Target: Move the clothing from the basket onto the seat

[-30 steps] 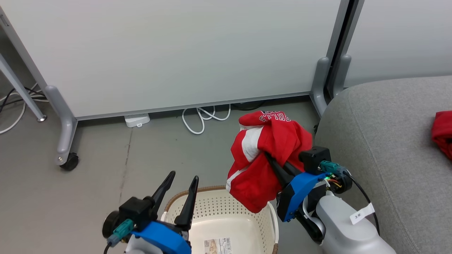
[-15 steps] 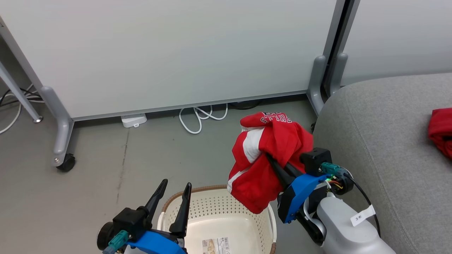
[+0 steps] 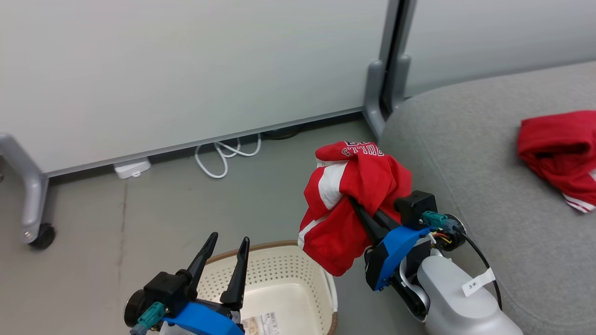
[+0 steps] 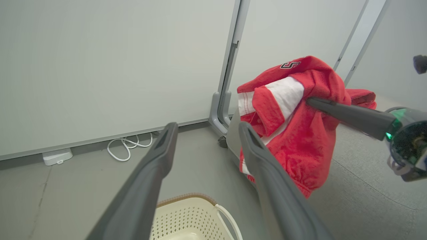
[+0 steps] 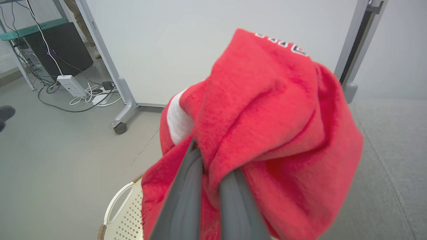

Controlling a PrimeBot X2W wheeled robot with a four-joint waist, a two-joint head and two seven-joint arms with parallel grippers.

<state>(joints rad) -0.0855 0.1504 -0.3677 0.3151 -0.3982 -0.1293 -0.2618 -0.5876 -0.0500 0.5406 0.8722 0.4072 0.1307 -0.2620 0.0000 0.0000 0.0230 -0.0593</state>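
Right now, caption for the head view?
Right gripper holds the red Bulls jersey clear of the laundry basket, beside the grey sofa bearing another red garment; left gripper open.

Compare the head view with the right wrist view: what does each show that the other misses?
Head view: the open left end effector by the basket, and a second red garment lying on the sofa. Right wrist view: a power strip with tangled cables, and a black box behind it. Both: the jersey pinched in the shut right end effector, the basket, the grey sofa and the white partition.
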